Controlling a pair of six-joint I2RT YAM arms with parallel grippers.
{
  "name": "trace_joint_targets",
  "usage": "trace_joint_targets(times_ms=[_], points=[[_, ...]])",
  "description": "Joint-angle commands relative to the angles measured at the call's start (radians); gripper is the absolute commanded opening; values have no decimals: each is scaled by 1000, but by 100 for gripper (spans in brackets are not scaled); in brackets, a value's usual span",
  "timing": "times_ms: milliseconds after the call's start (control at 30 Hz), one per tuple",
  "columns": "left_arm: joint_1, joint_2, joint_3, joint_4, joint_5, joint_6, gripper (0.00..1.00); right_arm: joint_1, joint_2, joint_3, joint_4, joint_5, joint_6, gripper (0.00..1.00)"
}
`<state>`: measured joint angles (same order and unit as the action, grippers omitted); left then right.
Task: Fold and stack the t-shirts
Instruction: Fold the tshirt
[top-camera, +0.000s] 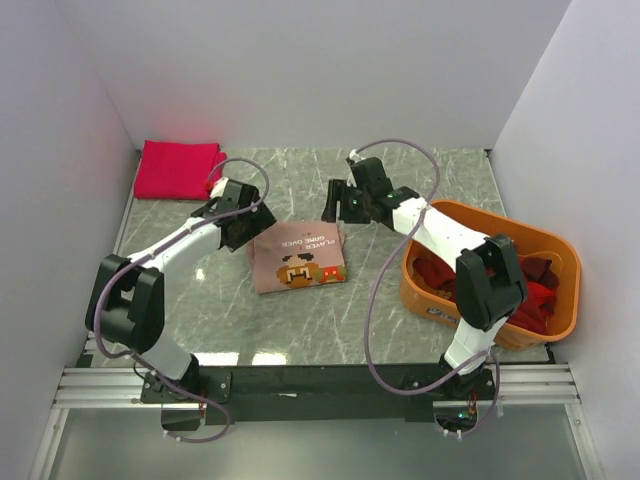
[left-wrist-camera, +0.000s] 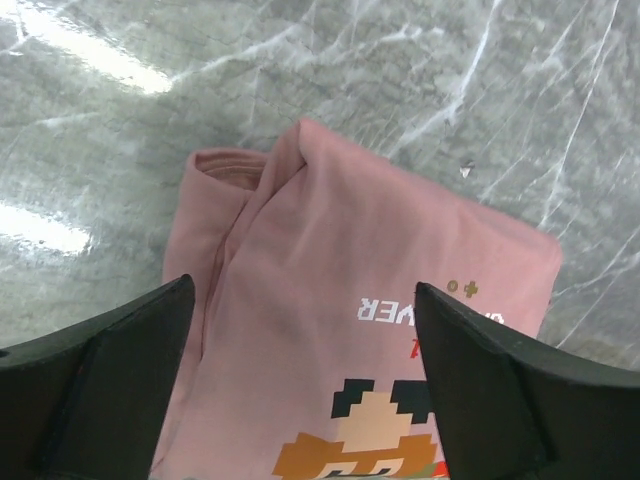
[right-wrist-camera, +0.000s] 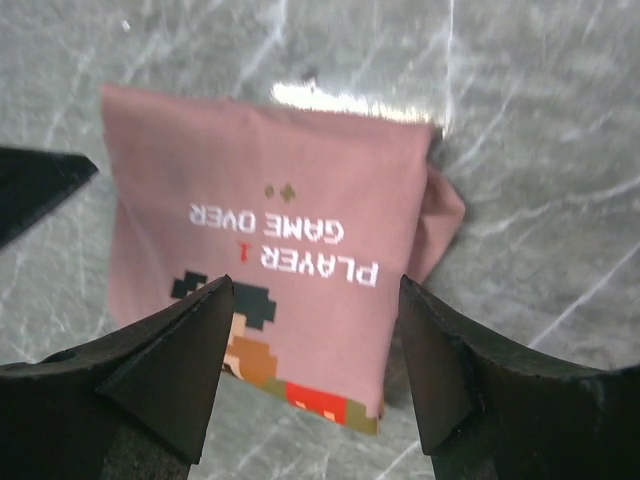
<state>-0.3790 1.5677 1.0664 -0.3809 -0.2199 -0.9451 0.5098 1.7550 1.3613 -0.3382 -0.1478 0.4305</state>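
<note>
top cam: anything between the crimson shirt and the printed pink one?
Yes: the left hand, open, hangs over that stretch by the pink shirt. Otherwise bare marble table up to the crimson shirt. The top view shows it.

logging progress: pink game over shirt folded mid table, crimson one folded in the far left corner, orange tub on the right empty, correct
Not quite. The orange tub is not empty: the top external view shows red shirts bunched inside it. The pink shirt does lie folded mid-table, and the crimson shirt folded in the far left corner.
</note>
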Motion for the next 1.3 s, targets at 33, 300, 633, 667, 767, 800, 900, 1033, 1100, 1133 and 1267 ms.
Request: trace_joint_targets(times_ms=[33,300,633,667,767,800,900,1033,1100,1133,1267], points=[[-3,40,24,59,39,66,91,-2,-29,-70,59,-10,22,74],[-1,215,162,23,-4,95,64,-4,135,75,11,45,-19,67],[-1,261,184,19,-13,92,11,-5,331,259,-102,120,-45,60],[-3,259,184,22,-12,97,3,-5,336,260,-98,113,-47,56],[-1,253,179,28,-6,109,1,-5,343,268,-85,74,-49,32],[-1,238,173,33,-6,111,1,-5,339,269,-79,65,-50,23],[-1,194,153,46,2,111,1,-5,319,269,-78,31,-52,1],[-4,103,116,54,13,106,1,-4,244,225,-39,-8,-53,0],[-4,31,75,65,13,100,1,-2,189,182,-12,-21,-47,0],[-4,8,60,65,10,91,1,-1,170,168,-2,-30,-42,0],[-6,-92,-22,54,-12,59,1,4,95,105,45,-84,-35,0]])
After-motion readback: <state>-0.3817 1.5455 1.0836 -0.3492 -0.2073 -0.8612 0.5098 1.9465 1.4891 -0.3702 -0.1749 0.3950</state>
